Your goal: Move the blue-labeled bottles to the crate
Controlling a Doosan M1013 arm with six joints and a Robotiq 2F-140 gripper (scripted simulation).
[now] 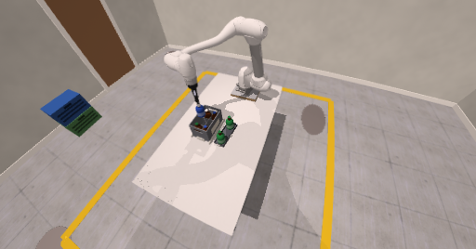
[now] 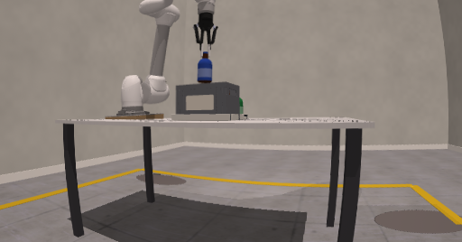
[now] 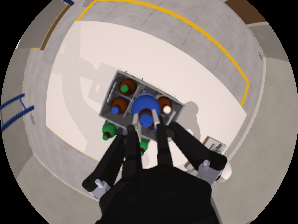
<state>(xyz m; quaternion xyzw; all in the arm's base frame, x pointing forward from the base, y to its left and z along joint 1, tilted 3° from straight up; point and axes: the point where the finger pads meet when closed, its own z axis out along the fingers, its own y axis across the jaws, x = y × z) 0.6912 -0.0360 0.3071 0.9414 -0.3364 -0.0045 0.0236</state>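
My gripper (image 2: 205,49) is shut on the neck of a blue-labeled bottle (image 2: 205,69) and holds it upright over the grey crate (image 2: 207,97). The bottle's base is about level with the crate's top rim. In the wrist view the bottle (image 3: 143,106) hangs between my fingers over a cell of the crate, which holds three other bottles, one with a green cap, one with a blue cap (image 3: 120,106) and one with a white cap (image 3: 166,104). In the top view the held bottle (image 1: 200,110) is above the crate's far left part (image 1: 204,122).
A dark tray (image 1: 226,132) lies right beside the crate with two green-labeled bottles (image 1: 230,122) (image 1: 221,137) standing upright on it. The arm's base (image 1: 251,85) stands at the table's far end. Blue and green boxes (image 1: 70,111) sit on the floor at left.
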